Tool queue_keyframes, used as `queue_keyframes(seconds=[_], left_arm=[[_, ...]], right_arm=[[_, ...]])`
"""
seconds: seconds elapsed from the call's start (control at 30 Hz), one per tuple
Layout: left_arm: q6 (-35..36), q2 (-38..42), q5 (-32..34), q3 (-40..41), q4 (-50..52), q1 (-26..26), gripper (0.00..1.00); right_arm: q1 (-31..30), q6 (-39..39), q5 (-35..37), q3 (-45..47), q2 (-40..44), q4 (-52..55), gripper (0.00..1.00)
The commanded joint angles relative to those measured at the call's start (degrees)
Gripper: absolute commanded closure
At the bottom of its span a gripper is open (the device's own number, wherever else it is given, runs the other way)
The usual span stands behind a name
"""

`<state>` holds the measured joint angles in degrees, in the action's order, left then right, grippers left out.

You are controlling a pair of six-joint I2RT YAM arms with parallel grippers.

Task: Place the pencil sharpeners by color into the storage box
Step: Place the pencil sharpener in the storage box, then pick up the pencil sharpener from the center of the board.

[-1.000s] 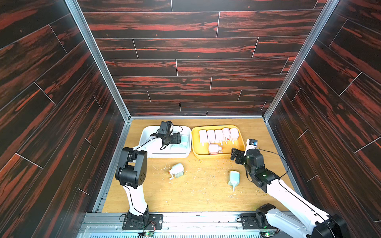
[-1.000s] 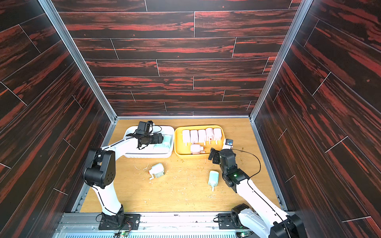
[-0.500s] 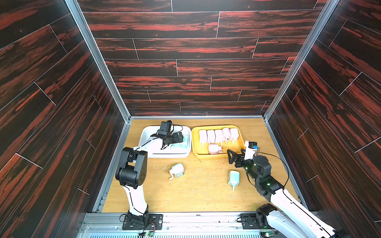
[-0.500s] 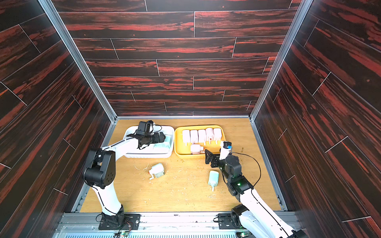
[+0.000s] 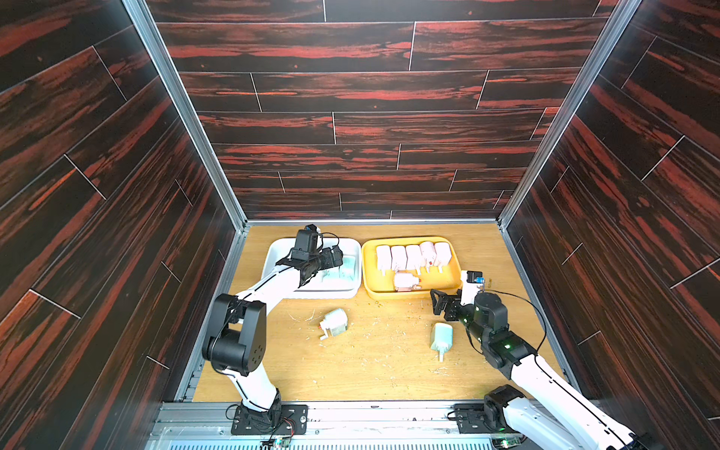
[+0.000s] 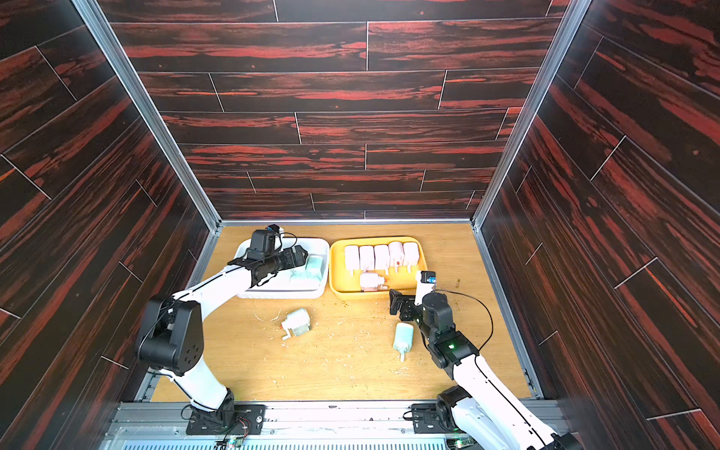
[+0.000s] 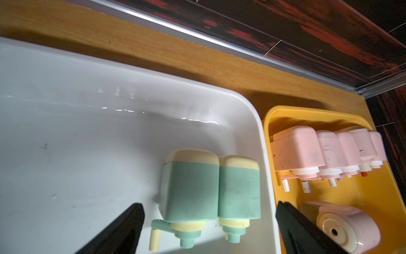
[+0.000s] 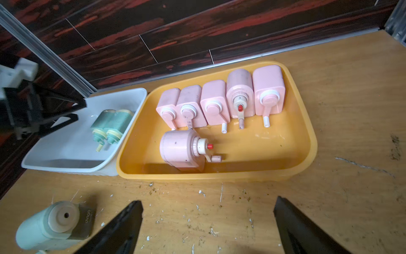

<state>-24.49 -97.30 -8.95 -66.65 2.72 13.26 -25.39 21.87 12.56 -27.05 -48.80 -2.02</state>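
A green sharpener (image 5: 442, 337) lay on the table (image 5: 374, 362), long axis pointing front to back, crank toward the front, just in front of the right gripper (image 5: 442, 306), whose fingers stood apart, empty. Another green one (image 5: 334, 322) lay nearer the left arm, perhaps tilted. The left gripper (image 7: 208, 228) hung open over two green sharpeners (image 7: 208, 187) in the white tray (image 7: 87, 110).

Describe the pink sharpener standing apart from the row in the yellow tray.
The lone pink sharpener stands upright on the floor of the yellow tray, in front of the row of five pink sharpeners and apart from it. It is a rounded, glossy plastic block with a white collar, red hub and pink crank handle. Neither gripper touches it.
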Motion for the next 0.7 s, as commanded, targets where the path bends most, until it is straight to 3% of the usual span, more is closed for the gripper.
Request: queue_keyframes(seconds=[0.0,0.2,0.47,0.67], left_arm=[[-0.7,5.0,-0.1,2.3,-1.8,0.7,0.0],[-0.4,10.7,1.9,5.9,-2.6,4.0,0.0],[1.3,14.8,3.7,9.5,-3.7,10.1,0.0],[2.5,16.6,4.3,10.9,-4.0,11.0,0.0]], right_arm=[[-0.1,3.7,2.2,-4.0,-2.0,7.9,0.02],[-0.1,9.0,4.7,-9.1,-5.8,19.7,0.02],[-0.1,11.0,2.5,-18.2,-16.4,38.8,0.04],[-0.2,10.0,-3.3,-18.9,-21.0,41.5,0.08]])
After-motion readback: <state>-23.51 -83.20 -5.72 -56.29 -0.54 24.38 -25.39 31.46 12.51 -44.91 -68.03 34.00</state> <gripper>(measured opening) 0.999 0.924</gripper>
